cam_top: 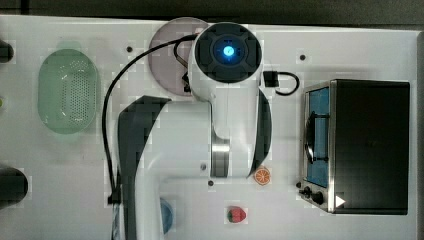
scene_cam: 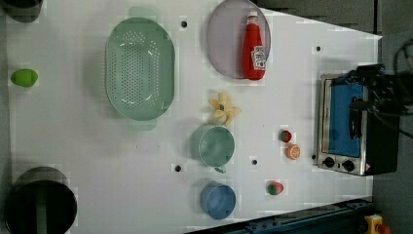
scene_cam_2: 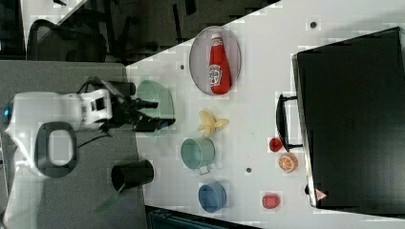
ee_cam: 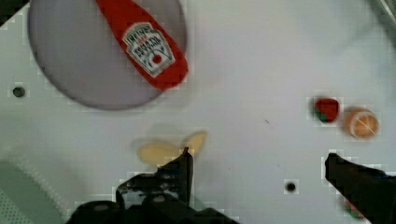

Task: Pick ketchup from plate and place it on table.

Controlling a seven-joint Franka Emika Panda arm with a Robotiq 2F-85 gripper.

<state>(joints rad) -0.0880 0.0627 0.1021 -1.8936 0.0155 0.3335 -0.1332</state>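
**Hand wide open above the table, ketchup on the plate**

My hand [ee_cam: 257,163] hangs over the table [scene_cam: 73,126] with its fingers [ee_cam: 180,170] spread wide and nothing between them. In the wrist view the two dark fingers frame bare white tabletop, with a pale yellow banana peel [ee_cam: 170,149] just past one fingertip. In the right view I see the hand [scene_cam_2: 155,114] at the end of the white arm, pointing toward the green basket [scene_cam_2: 155,102]; how high it rides there I can't quite judge.

The ketchup [scene_cam: 254,48] is a red bottle with a white cap, lying flat on the plate [scene_cam: 224,39], along the side of the plate toward the left view's right. Its labelled base reaches the plate's rim. The plate sits near the table's far edge in the left view, beside the basket. The toaster oven [scene_cam: 348,126] stands well apart at the left view's right, with an orange slice [scene_cam: 292,152] near its front.
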